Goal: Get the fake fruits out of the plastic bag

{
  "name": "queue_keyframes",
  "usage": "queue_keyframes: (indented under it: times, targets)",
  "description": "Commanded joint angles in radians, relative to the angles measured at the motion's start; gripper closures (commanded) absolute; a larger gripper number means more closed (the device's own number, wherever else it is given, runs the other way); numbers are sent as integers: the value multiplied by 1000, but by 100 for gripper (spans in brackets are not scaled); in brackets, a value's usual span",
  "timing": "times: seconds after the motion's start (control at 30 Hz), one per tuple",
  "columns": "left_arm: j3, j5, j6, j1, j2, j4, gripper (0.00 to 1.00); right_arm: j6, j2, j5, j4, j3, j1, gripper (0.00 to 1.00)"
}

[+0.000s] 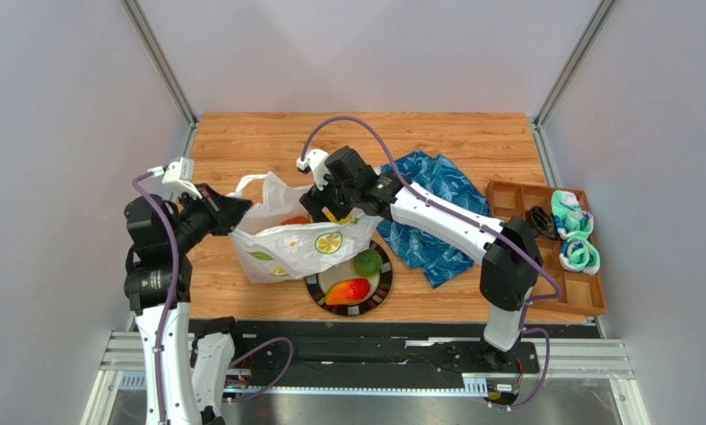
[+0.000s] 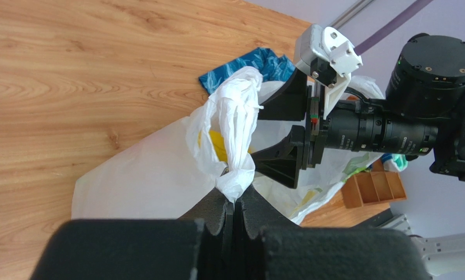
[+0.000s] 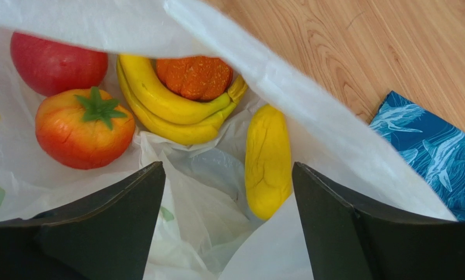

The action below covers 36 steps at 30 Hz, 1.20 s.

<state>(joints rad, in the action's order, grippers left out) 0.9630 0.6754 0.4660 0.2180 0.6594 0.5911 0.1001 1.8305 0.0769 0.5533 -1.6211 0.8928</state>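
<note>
Step in hand: reaching into the bag (image 1: 294,243) for another fruit. The left gripper (image 2: 235,201) is clenched on the handle (image 2: 236,125), holding the mouth up and open. The right gripper (image 3: 228,175) is released, jaws spread and empty, inside the mouth.

In the bag:
- bananas (image 3: 165,111)
- orange (image 3: 194,76)
- tomato (image 3: 83,125)
- red fruit (image 3: 54,61)
- yellow fruit (image 3: 268,160), nearest the jaws

On the plate (image 1: 317,292), beside the bag:
- green fruit (image 1: 367,261)
- mango (image 1: 349,290)

Next move, as judged: descend, straddle the yellow fruit and close without pinching film.
</note>
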Motion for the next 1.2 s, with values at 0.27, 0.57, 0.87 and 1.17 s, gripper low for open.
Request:
queue_keyframes:
  times: [0.27,0.57,0.87,1.17]
  targets:
    - [264,-22,-363,7,91,596,56,73,-278,176,57,4,-20,0]
    - [721,103,-471,7,192,609,1,200,-347,91,42,-95,-20,0]
    - [852,357,-311,-95,449,446,16,124,-381,-111,22,-73,-80,0]
    - [758,218,-397,-341,637,474,28,265,-331,-200,66,20,-86,6]
